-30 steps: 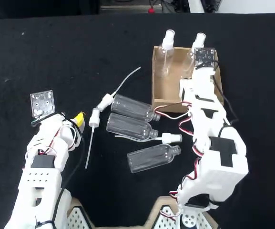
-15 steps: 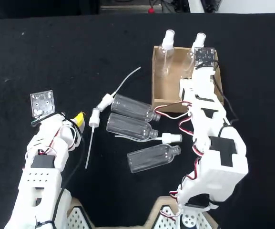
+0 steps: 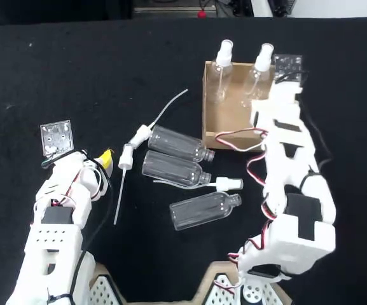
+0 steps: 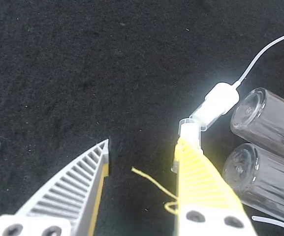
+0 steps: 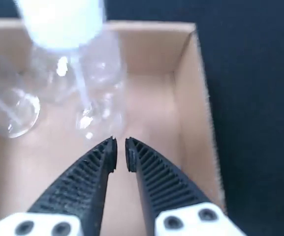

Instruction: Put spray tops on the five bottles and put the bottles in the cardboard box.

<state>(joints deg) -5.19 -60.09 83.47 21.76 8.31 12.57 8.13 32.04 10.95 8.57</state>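
Left fingers [image 4: 196,182]: spread wide and holding nothing, low over the black surface [image 3: 56,70] at its near left.
Nearest spray top [image 3: 126,157]: on the surface just beside the tip of the yellow finger. Its thin tube runs back toward the near edge, alongside the left arm.
Second spray top [image 3: 142,135]: just past the first, next to the base of a lying bottle. Its tube slants away toward the far right.
Lying bottles: three, bare-necked, in a loose stack from far [image 3: 177,145] through middle [image 3: 173,168] to near [image 3: 205,210]. Their long axes run roughly left to right, with bases toward the left arm and necks toward the right arm.
Third spray top [image 3: 229,184]: between the middle and near bottle necks, its tube pointing left.
Cardboard box [image 3: 206,105]: to the right of the bottles, open at the top.
Standing bottles: two, upright with tops fitted, side by side at the far end of the box [image 3: 221,73] [image 3: 258,75].
Right fingers [image 5: 149,177]: almost pressed together and gripping nothing, hanging over the right part of the box.
Nearer arm: the left for the two left-hand tops. The right looks better placed for the necks and the third top.
Writing: none I can read on the bottles, tops or box.
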